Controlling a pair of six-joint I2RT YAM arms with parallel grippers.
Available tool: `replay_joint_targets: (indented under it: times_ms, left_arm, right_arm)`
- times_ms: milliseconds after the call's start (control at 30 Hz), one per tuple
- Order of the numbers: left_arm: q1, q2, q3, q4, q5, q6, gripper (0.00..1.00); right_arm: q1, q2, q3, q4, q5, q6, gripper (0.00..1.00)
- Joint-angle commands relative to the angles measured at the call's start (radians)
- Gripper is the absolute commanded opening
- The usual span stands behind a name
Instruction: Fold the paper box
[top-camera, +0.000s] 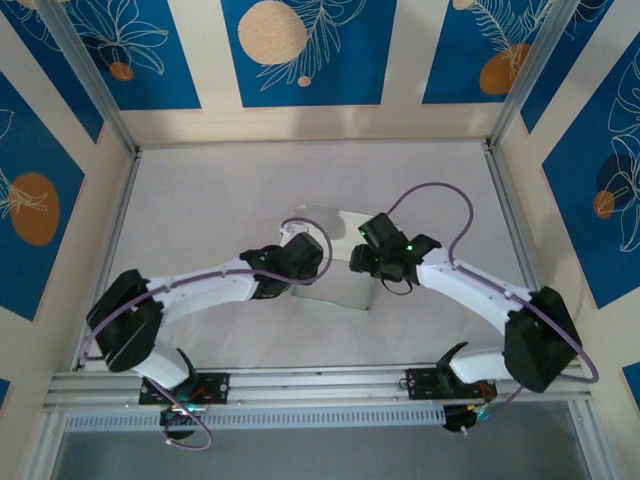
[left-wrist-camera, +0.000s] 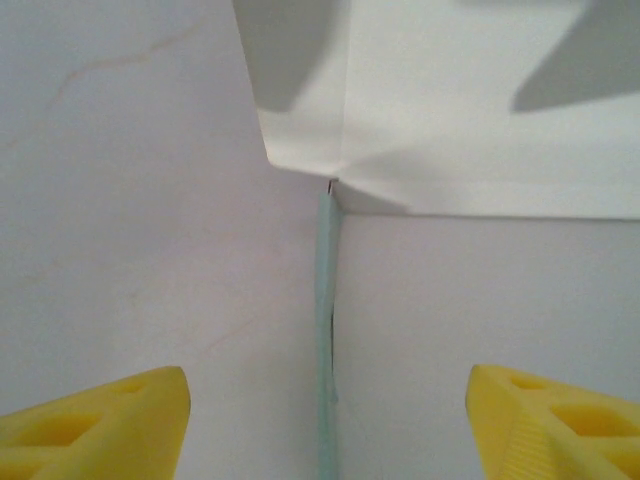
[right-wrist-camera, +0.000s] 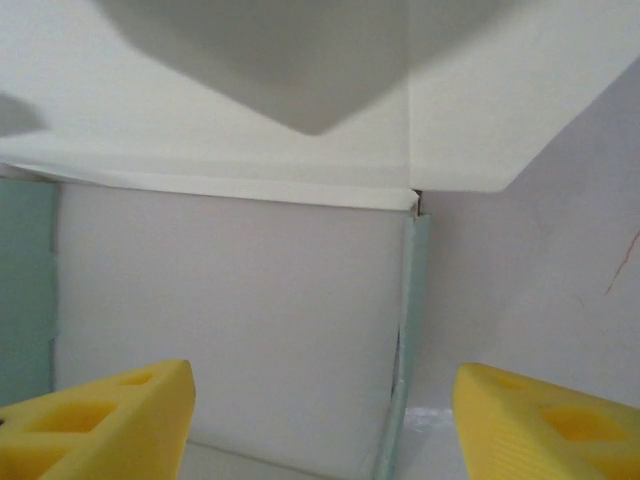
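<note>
Looking down, you have the table (top-camera: 200, 200) with the box (top-camera: 345, 292) near its middle, right between your two pincers. Your left pincer (left-wrist-camera: 328, 425) is spread wide; the box's pale green corner edge runs up between its yellow fingers (left-wrist-camera: 100, 425), touching neither, with a white flap beyond. Your right pincer (right-wrist-camera: 325, 420) is spread wide too, with a box wall ahead of the gap, a green edge toward its right finger, and a folded flap beyond.
</note>
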Motion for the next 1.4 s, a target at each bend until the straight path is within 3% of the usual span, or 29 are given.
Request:
replay_joint_targets:
  times_ms: [0,200,433,567,667,733,833,967,1200,1367]
  left_arm:
    - [0.012,-0.092,-0.035,0.052,0.001,0.069,0.73]
    - [0.025,-0.261,-0.087,0.035,-0.029,0.12,0.73]
    - [0.07,-0.358,-0.095,0.021,0.004,0.217,0.81]
    - [0.121,-0.422,-0.124,0.089,0.125,0.332,0.82]
    - [0.218,-0.423,-0.131,0.158,0.24,0.403,0.82]
    - [0.28,-0.406,-0.138,0.23,0.278,0.476,0.82]
    - [0.354,-0.387,-0.216,0.432,0.504,0.66,0.84]
    - [0.424,-0.251,-0.147,0.431,0.719,0.763,0.86]
    - [0.49,-0.114,-0.122,0.582,0.858,0.75,0.86]
    - [0.489,-0.025,-0.084,0.644,0.884,0.722,0.84]
  right_arm:
    - [-0.008,-0.113,0.018,-0.02,-0.023,-0.098,0.69]
    - [-0.008,-0.232,0.106,-0.099,-0.062,-0.263,0.62]
    - [-0.013,-0.12,0.316,-0.212,-0.014,-0.586,0.64]
    - [-0.032,-0.011,0.398,-0.258,0.147,-0.723,0.73]
    - [-0.112,-0.017,0.368,-0.232,0.061,-0.689,0.78]
    - [-0.153,-0.058,0.305,-0.157,0.026,-0.664,1.0]
    - [-0.184,-0.11,0.222,-0.065,-0.02,-0.694,0.99]
    - [-0.235,-0.181,0.112,0.041,-0.156,-0.745,0.98]
    - [-0.282,-0.131,0.085,0.033,-0.261,-0.792,0.94]
    - [-0.285,-0.05,0.112,0.036,-0.269,-0.799,0.89]
